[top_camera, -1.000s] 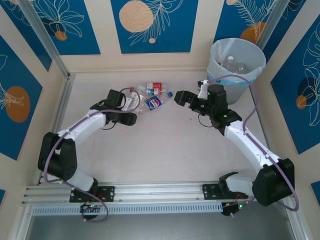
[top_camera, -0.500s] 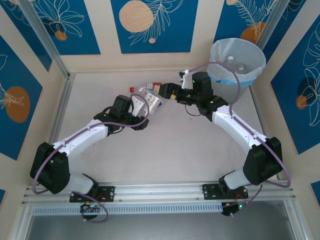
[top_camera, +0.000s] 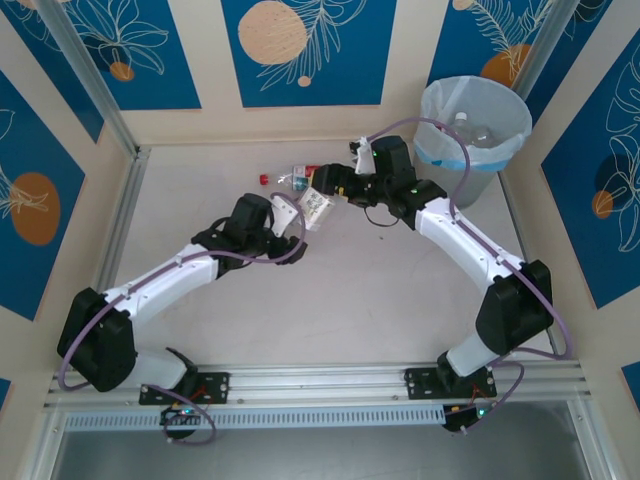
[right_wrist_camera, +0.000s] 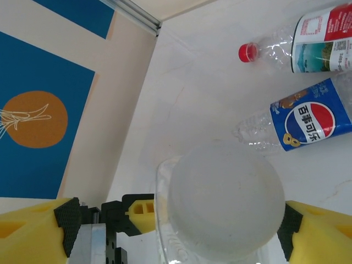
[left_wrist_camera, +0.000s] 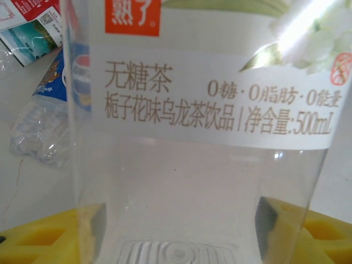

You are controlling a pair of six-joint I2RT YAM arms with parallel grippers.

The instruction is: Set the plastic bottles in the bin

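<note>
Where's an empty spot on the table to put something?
Biggest bare patch: middle of the table, between the left arm, right arm and near rail. Far-left corner is bare too. Crowded toward the back: red-capped bottle, Pepsi bottle, held tea bottle, then the bin.

Three plastic bottles (right_wrist_camera: 311, 118) outside the one bin (top_camera: 455, 160), at least two more inside; two robot arms (top_camera: 170, 275).

Around me rises a cream wall (top_camera: 400, 125) hung with blue panels (top_camera: 350, 60), each showing an orange disc and pale leaf sketches. My pale table (top_camera: 340, 290) fills the middle; an aluminium rail (top_camera: 320, 378) crosses the lower frame.
</note>
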